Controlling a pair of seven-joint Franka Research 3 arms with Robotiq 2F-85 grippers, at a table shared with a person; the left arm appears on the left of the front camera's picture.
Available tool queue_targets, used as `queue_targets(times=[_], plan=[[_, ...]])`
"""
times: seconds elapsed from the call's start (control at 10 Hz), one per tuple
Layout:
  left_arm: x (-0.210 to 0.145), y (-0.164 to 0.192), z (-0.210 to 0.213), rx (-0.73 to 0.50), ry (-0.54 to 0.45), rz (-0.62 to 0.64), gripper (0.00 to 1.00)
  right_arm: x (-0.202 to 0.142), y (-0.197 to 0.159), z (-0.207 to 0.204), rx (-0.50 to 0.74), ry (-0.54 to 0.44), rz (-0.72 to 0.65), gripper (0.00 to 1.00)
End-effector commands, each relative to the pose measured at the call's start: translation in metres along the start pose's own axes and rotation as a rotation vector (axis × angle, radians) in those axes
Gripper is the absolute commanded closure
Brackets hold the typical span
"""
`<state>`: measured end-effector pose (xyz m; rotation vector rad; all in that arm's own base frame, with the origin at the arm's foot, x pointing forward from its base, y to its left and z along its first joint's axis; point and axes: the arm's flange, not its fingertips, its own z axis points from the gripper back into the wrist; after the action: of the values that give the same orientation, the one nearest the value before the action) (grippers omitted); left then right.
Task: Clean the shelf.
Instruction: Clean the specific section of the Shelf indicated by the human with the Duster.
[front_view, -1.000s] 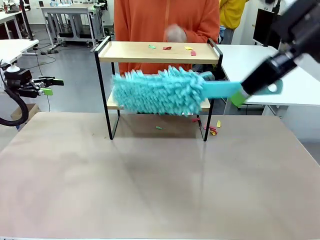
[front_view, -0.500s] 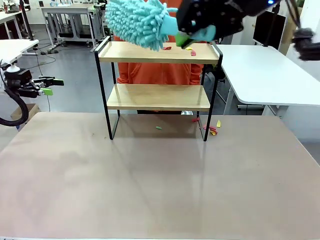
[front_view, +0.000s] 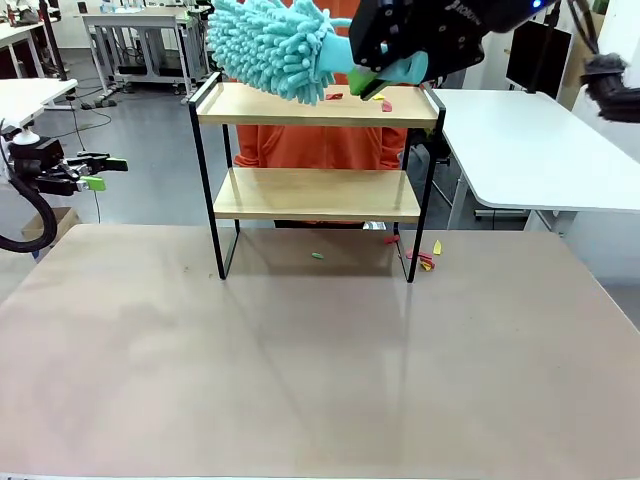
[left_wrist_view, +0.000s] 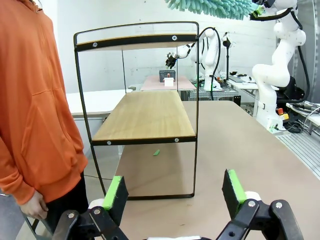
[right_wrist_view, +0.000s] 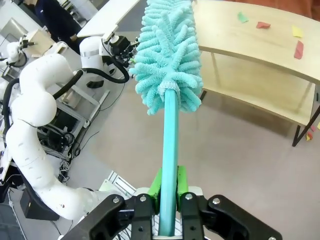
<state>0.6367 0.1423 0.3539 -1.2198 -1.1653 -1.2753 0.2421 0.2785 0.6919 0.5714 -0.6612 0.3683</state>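
Note:
The shelf (front_view: 310, 195), two light wooden boards in a thin black frame, stands at the table's far side. Small coloured paper scraps (front_view: 385, 104) lie on its top board. My right gripper (front_view: 368, 80) is shut on the handle of a fluffy teal duster (front_view: 270, 45), whose head hangs just above the top board's left half. In the right wrist view the gripper (right_wrist_view: 169, 185) clamps the teal handle, the duster (right_wrist_view: 167, 55) points away, and scraps (right_wrist_view: 263, 25) dot the shelf (right_wrist_view: 250, 42). My left gripper (front_view: 95, 172) stays open at the far left; in its wrist view the gripper (left_wrist_view: 175, 190) faces the shelf's (left_wrist_view: 145, 115) end.
A person in orange (front_view: 300, 145) stands right behind the shelf. More scraps (front_view: 425, 260) lie on the table by the shelf's right leg and one green scrap (front_view: 317, 256) lies under it. A white table (front_view: 530, 150) stands at the right.
The duster rose from in front of the lower board to just above the top board, and has barely shifted in the last half second. The left arm is still.

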Motion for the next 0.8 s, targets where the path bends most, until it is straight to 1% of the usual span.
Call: queue_targets(times=[0.0, 0.1, 0.2, 0.4, 0.6, 0.7], plan=[[0.003, -0.002, -0.001, -0.005, 0.003, -0.001, 0.00, 0.000, 0.000, -0.001, -0.005, -0.002, 0.000, 0.87], [0.003, -0.002, -0.001, -0.005, 0.003, -0.001, 0.00, 0.015, 0.031, -0.014, -0.076, -0.061, 0.008, 0.87], [0.003, -0.002, -0.001, -0.005, 0.003, -0.001, 0.00, 0.029, 0.050, -0.030, -0.110, -0.081, -0.012, 0.87], [0.003, -0.002, -0.001, -0.005, 0.003, -0.001, 0.00, 0.054, 0.084, -0.058, -0.208, -0.105, -0.132, 0.87], [0.003, -0.002, -0.001, -0.005, 0.003, -0.001, 0.00, 0.078, 0.118, -0.089, -0.296, -0.136, -0.161, 0.87], [0.003, -0.002, -0.001, -0.005, 0.003, -0.001, 0.00, 0.090, 0.132, -0.105, -0.322, -0.183, -0.216, 0.87]])
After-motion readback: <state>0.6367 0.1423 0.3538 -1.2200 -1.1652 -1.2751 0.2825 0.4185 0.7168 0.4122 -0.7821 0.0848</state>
